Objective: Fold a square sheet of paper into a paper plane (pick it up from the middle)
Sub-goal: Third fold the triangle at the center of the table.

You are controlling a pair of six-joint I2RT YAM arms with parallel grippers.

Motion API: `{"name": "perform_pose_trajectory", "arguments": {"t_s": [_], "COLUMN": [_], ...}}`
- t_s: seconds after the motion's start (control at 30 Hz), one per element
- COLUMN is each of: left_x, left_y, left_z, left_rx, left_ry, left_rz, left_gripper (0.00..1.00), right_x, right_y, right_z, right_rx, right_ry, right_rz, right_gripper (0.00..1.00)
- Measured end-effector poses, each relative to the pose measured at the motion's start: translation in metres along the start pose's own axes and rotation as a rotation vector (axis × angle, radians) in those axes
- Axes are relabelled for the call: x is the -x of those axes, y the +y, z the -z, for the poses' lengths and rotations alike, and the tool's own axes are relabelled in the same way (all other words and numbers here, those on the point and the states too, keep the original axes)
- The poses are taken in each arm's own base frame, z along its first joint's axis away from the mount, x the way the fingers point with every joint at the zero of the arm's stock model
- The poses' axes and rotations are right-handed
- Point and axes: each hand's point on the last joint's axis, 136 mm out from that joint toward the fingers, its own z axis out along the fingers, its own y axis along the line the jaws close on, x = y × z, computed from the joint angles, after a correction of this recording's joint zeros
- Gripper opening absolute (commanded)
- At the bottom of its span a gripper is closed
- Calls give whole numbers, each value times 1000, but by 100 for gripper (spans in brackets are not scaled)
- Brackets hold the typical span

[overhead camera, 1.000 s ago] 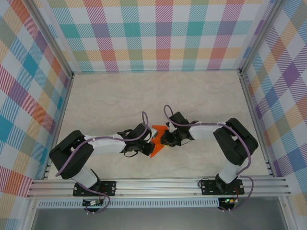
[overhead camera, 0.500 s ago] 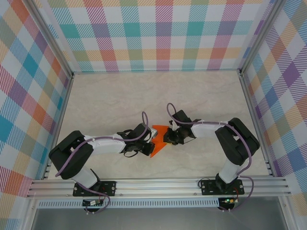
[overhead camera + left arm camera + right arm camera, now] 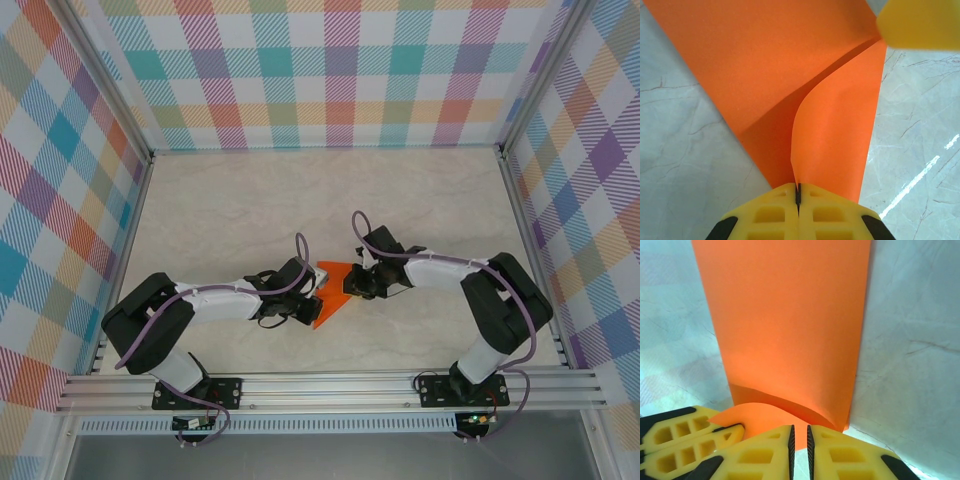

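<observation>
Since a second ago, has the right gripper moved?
Yes. The right gripper shifted slightly right and toward the far wall, away from the near aluminium rail, uncovering more of the orange paper sheet.

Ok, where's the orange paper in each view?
Top external: orange paper just below picture centre.
Left wrist: orange paper across the upper middle, narrowing into the shut jaws.
Right wrist: orange paper, a wide central band from the top.
Shared landmark: left gripper pinching it.

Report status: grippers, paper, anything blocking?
Copy: left gripper shut on orange paper, at its tip. The right gripper jaws a slit apart at curled edge, grip unclear. One flap lifted off table. No obstruction seen.
</observation>
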Motion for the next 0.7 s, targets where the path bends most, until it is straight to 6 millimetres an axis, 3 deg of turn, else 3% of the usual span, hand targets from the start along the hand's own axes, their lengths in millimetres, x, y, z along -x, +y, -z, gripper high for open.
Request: {"name": "perform_pose_trajectory", "arguments": {"t_s": [0.33,0.5,0.7], "left_x": [0,0,0], "left_y": [0,0,1], "left_z": [0,0,0], "left_rx": [0,2,3], "left_ry": [-1,-3,-3], "left_rz": [0,0,0], "left_gripper": [0,0,0], "right_x": [-2,-1,2], "right_y": [-14,-14,16], "right_z": [-13,-9,19], "right_rx": [-27,-38,46], "right_ry": [32,21,-32], "right_rz": [-26,-25,24], "right_gripper": [15,18,18]}}
